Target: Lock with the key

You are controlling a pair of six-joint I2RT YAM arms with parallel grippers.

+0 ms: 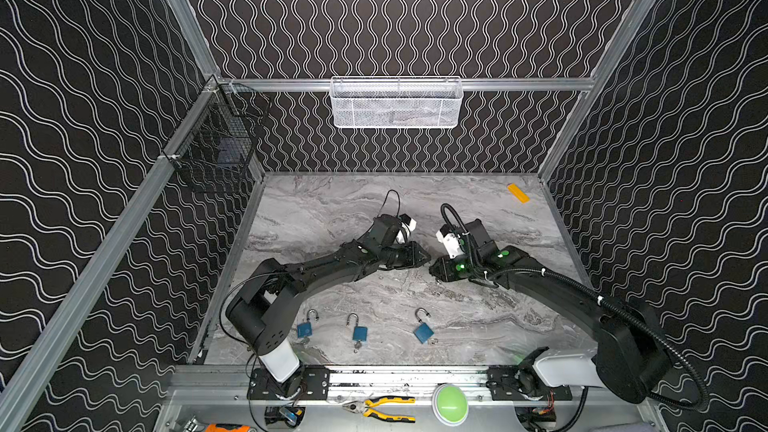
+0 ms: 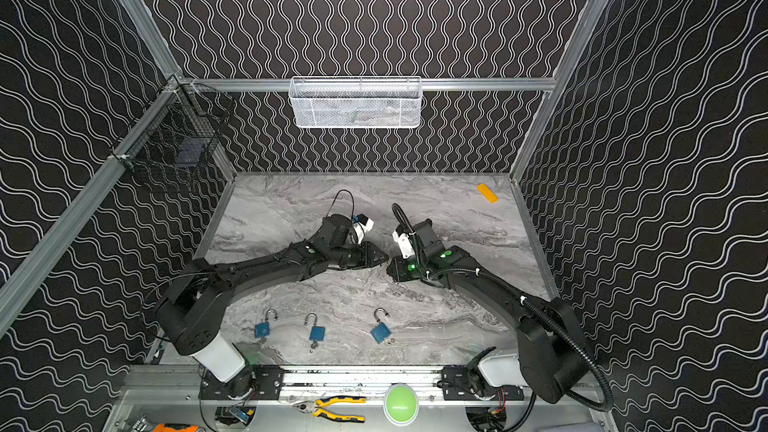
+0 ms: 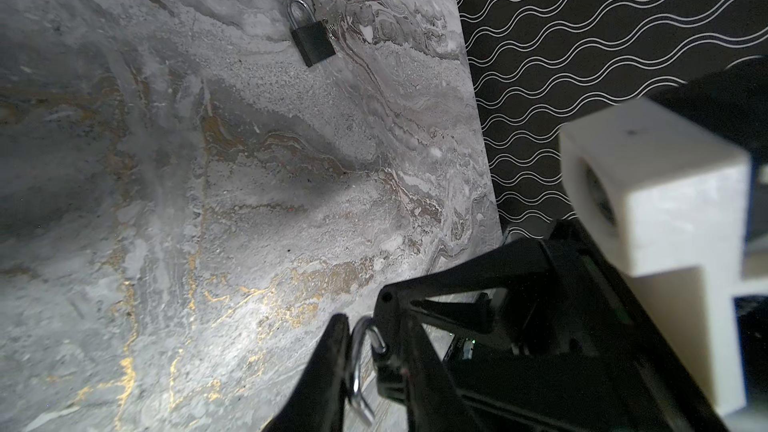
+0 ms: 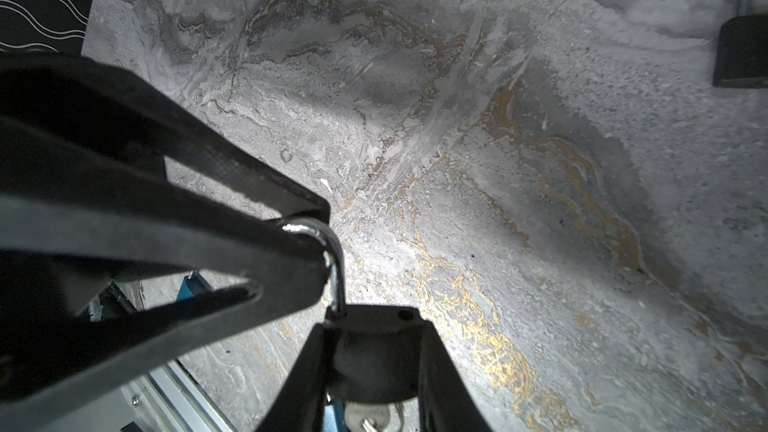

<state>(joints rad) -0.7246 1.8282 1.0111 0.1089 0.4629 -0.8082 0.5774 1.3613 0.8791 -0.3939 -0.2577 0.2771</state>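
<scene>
blue padlocks (image 1: 304, 329) (image 1: 360, 333) (image 1: 423, 332) — three, black padlock (image 3: 312, 41) — one, fifth padlock (image 4: 374, 361) clenched by left pincer (image 3: 363, 326), right pincer (image 4: 372, 338)

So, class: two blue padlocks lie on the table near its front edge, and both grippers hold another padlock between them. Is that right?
Not quite. Both top views show three blue padlocks lying there, not two. The rest stands: the left gripper and the right gripper hold another padlock between them.

Robot lab cell: aluminium frame (image 1: 498, 84), pliers (image 1: 386, 407)
</scene>
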